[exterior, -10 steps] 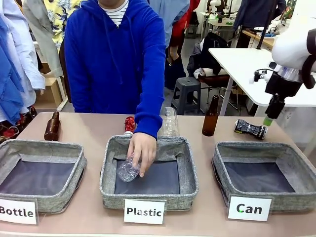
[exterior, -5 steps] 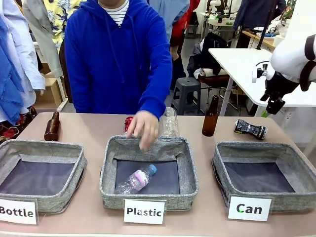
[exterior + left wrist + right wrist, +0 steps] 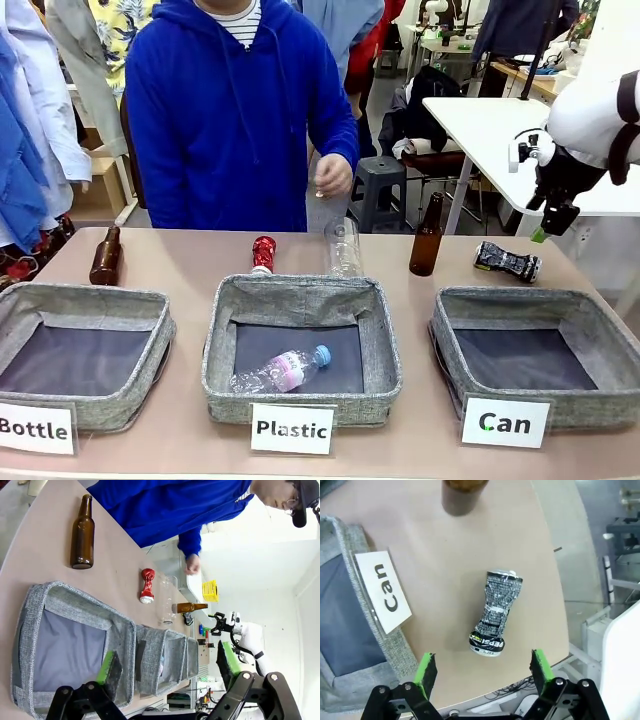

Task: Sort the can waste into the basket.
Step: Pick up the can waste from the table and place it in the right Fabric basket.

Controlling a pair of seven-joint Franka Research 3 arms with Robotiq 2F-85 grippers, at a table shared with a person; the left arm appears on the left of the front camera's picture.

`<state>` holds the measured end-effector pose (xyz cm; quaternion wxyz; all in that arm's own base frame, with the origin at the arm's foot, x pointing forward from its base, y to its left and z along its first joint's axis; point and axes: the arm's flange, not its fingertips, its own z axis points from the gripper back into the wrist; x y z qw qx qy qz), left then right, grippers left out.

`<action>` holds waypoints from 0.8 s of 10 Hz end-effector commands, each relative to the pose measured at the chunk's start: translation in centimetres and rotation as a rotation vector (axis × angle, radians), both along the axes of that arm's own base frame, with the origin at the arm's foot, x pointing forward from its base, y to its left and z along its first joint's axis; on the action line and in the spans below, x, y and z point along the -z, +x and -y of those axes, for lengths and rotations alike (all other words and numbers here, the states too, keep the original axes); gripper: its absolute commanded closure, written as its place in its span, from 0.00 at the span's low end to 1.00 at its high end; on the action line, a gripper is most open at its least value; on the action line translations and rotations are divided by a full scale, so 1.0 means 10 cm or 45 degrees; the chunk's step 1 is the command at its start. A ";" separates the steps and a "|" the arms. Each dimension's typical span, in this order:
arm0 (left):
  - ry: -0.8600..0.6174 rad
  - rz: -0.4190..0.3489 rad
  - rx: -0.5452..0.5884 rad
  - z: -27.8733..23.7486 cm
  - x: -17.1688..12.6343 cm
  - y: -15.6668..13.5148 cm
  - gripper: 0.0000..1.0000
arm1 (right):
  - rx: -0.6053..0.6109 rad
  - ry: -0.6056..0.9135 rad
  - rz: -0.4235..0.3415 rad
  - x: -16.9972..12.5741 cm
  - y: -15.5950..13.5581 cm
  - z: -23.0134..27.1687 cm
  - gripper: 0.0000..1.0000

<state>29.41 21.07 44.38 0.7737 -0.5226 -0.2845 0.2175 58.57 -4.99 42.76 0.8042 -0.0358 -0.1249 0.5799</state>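
A: State of the right claw (image 3: 483, 666)?
B: Fingers spread apart, nothing between them. It hangs in the air over the end of the tabletop (image 3: 180, 265)

A: Can waste, from there?
B: One crushed black-and-silver metal can (image 3: 496, 615) lies on its side below the right claw, just ahead of the fingertips and in line with the gap, untouched. One crushed red metal can (image 3: 263, 252) lies well away, behind the middle "Plastic" basket (image 3: 300, 298), near the person's edge.

A: The target?
B: The grey woven-fabric rectangular basket (image 3: 590, 405) with dark liner sits just beside the black-and-silver can, off the claw's left finger in the wrist view. Its white "Can" label (image 3: 384, 591) stands at the front wall.

A: And the left claw (image 3: 167, 664)?
B: Fingers apart as well, gripping nothing. A grey fabric end basket (image 3: 125, 640) lies under its fingertips. The red can is well ahead, past that basket, between a brown glass bottle (image 3: 83, 532) and a clear plastic bottle (image 3: 167, 600)

A: The person?
B: One closed hand (image 3: 332, 177) held at waist height, well away from both claws
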 end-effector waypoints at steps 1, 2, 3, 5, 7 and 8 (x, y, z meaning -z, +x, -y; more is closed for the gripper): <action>-0.006 0.041 0.000 -0.01 0.01 0.01 0.00 | 0.162 -0.056 -0.062 0.23 0.34 0.05 0.00; -0.006 0.041 0.000 -0.01 0.01 0.01 0.00 | 0.132 -0.024 -0.110 0.38 0.41 0.07 0.00; -0.006 0.041 0.000 -0.01 0.01 0.01 0.00 | 0.155 -0.003 -0.155 0.52 0.50 0.09 0.00; -0.006 0.041 0.000 -0.01 0.01 0.01 0.00 | 0.207 0.018 -0.217 0.82 0.66 0.08 0.00; -0.006 0.041 0.000 -0.01 0.01 0.01 0.00 | 0.225 -0.022 -0.200 1.08 0.77 -0.03 0.00; -0.006 0.041 0.000 -0.01 0.01 0.01 0.00 | 0.216 -0.012 -0.239 1.19 0.80 -0.07 0.00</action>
